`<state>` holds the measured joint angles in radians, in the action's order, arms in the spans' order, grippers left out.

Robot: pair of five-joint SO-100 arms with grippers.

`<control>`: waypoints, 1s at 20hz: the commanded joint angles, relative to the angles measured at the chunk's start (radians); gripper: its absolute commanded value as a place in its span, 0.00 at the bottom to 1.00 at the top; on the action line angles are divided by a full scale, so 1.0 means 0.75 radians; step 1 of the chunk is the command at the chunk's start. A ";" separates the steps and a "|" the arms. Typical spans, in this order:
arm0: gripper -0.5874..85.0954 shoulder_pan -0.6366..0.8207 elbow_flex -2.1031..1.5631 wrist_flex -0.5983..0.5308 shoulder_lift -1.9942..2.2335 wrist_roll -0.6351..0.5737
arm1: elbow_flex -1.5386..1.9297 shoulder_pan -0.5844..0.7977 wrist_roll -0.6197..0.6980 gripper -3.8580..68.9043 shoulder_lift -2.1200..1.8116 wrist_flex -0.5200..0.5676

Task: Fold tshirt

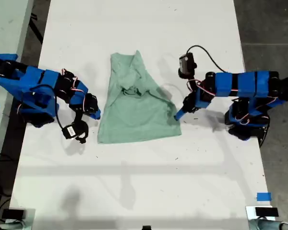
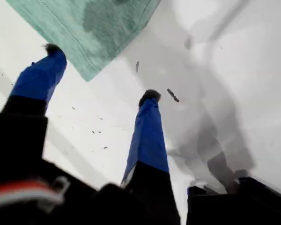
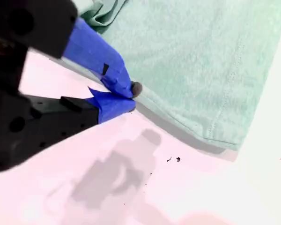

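My second claw (image 3: pixel 126 96) closed, tips together at tshirt (image 3: pixel 201 61) edge, on white table (image 3: pixel 187 197).

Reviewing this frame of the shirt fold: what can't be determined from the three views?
- Exterior view: the tshirt is bunched at its upper half, and the folds hide the sleeves and collar.
- Second wrist view: my second gripper is shut at the hem; its fingers hide whether any cloth is pinched.
- First wrist view: my first gripper is open; the picture's edge cuts off all but one shirt corner.
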<state>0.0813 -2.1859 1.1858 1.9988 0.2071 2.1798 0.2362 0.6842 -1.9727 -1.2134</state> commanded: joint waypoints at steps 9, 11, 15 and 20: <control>0.01 0.010 -0.012 -0.002 0.070 0.016 | -0.184 0.000 -0.067 0.40 0.569 0.278; 0.01 0.010 -0.022 -0.004 0.070 0.016 | -0.327 0.004 -0.029 0.20 0.697 0.182; 0.01 0.018 -0.031 -0.006 0.070 0.006 | -0.548 -0.031 0.010 0.04 0.875 0.031; 0.01 0.025 -0.031 0.000 0.070 0.000 | -0.673 -0.061 0.045 0.03 0.749 -0.243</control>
<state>0.0844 -2.2181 1.1858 2.0049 0.2071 1.7411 0.2102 0.7026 -1.3085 -1.3008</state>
